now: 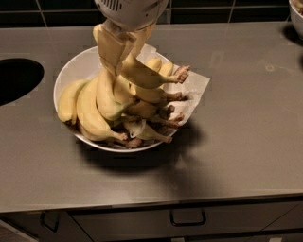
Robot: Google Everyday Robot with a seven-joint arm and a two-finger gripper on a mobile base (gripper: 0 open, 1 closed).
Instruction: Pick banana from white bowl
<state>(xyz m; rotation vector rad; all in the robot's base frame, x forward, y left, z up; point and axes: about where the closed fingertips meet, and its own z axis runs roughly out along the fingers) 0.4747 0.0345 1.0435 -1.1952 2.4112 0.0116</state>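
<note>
arm: one, enters at top edge, white vented wrist housing (130, 8) facing down | gripper (115, 65): upper centre of view, hanging below wrist, tilted slightly right | fingers (108, 45): cream, pointing down, closed around banana (144, 75)

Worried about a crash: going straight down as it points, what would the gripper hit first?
The gripper, above the white bowl with jaws shut on the banana, would probably meet the piled bananas beneath it first.
</note>
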